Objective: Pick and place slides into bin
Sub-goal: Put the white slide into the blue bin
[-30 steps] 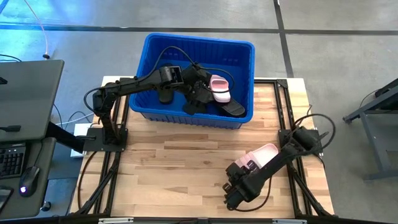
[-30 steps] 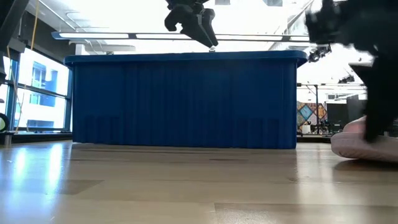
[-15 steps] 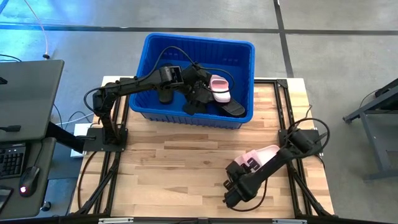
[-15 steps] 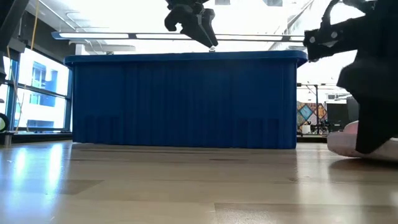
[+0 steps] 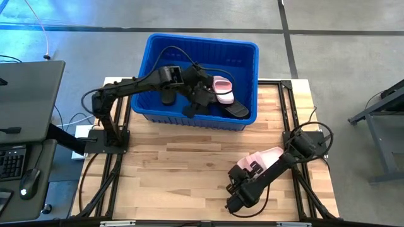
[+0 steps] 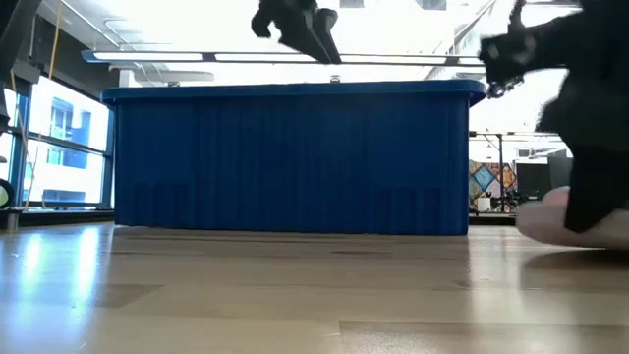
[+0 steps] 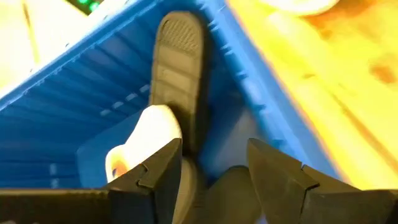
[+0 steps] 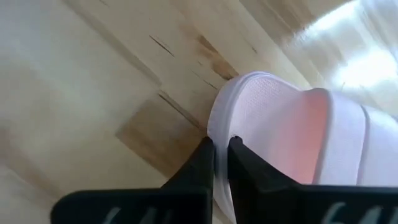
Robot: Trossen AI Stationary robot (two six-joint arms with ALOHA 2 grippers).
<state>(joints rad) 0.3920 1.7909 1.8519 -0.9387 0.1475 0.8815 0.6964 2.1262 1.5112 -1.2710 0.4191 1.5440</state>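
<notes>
On the butcher-block worktop, 1 pale pink slide remains near the right edge. The right gripper has just slid back along it, fingers narrowed onto its rim. The left gripper, fingers wide and empty, has shifted over the blue bin holding the other slides.

A wooden table stands beside a dark desk with a keyboard and mouse.

robotics lab or workshop floor. wooden butcher-block table on a black metal frame, grey concrete floor with dark seams, side desk with keyboard and mouse, long ceiling strip lights, big windows.
</notes>
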